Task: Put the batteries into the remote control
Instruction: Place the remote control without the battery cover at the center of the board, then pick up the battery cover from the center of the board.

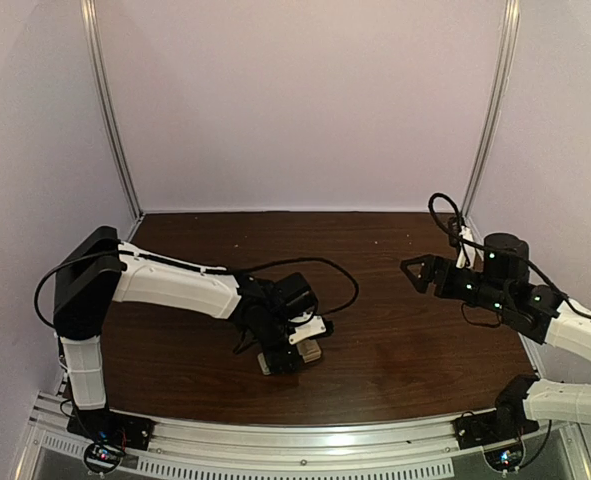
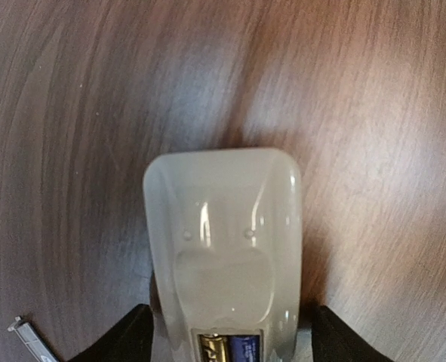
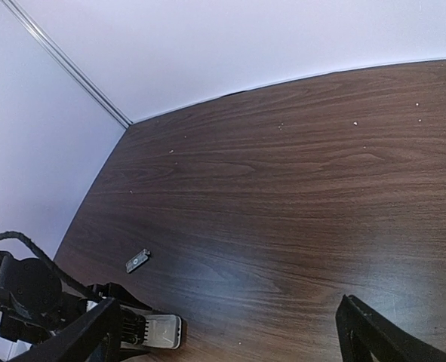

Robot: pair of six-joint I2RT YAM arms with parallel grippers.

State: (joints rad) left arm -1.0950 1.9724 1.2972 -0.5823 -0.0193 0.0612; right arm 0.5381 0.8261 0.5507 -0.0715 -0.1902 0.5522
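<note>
The remote control (image 2: 223, 241) lies flat on the dark wood table, a pale whitish shell with its back up. At its near end an open compartment shows two batteries side by side, one gold and one blue-purple. My left gripper (image 2: 232, 335) straddles that end, its black fingers (image 2: 128, 335) standing just off each side of the shell with narrow gaps, so it is open. From above, the left gripper (image 1: 290, 350) covers most of the remote (image 1: 312, 350). My right gripper (image 1: 415, 272) hangs open over the right of the table, far from the remote (image 3: 162, 330), with nothing between its fingers.
A small flat grey piece (image 3: 137, 260) lies on the table a short way left of the remote, also seen at the wrist view's corner (image 2: 28, 335). A black cable (image 1: 325, 265) loops behind the left arm. Pale walls enclose the table on three sides.
</note>
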